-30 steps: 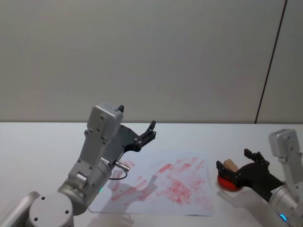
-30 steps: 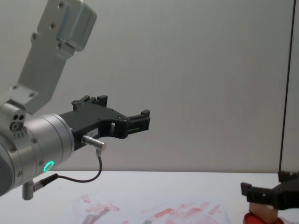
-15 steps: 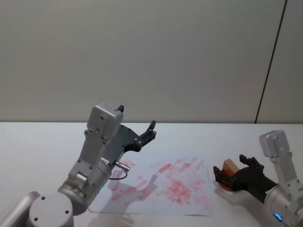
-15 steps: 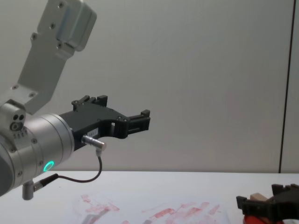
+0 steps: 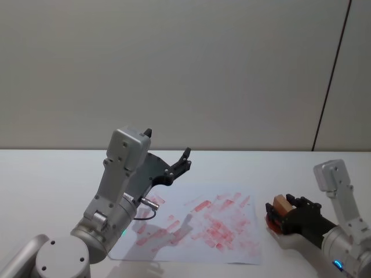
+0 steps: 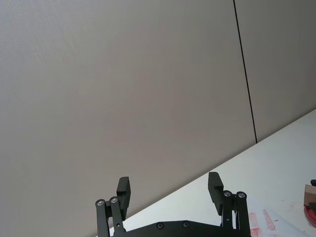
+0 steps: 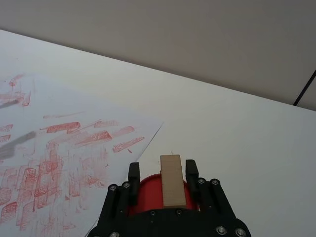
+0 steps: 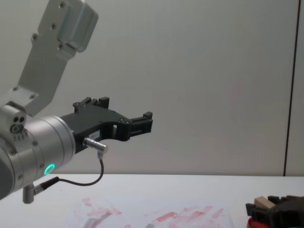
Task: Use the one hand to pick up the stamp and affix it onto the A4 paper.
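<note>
Nearest to me, low on my right, I am straddling the stamp (image 7: 172,180) with my right gripper (image 7: 163,173) — the tan block is standing on the red ink pad (image 7: 148,196), just off the right edge of the A4 paper (image 5: 203,223). My fingers (image 7: 134,174) are sitting narrowly apart around it: one looks to be against the wood, while a strip of red is showing between the block and the other, so I am judging the grasp not yet closed. To do this well I am planning on squeezing evenly on the two side faces, then lifting straight up before going sideways, keeping the inked face level. The paper's edge is lying close beside the pad, and the sheet is crowded with red marks, looking barer toward its far edge. Farther off on my left, my left gripper (image 5: 181,163) is hanging raised over the paper's left part, fingers spread wide and holding nothing — beyond it the bare white table (image 5: 46,174) is running to the wall.
</note>
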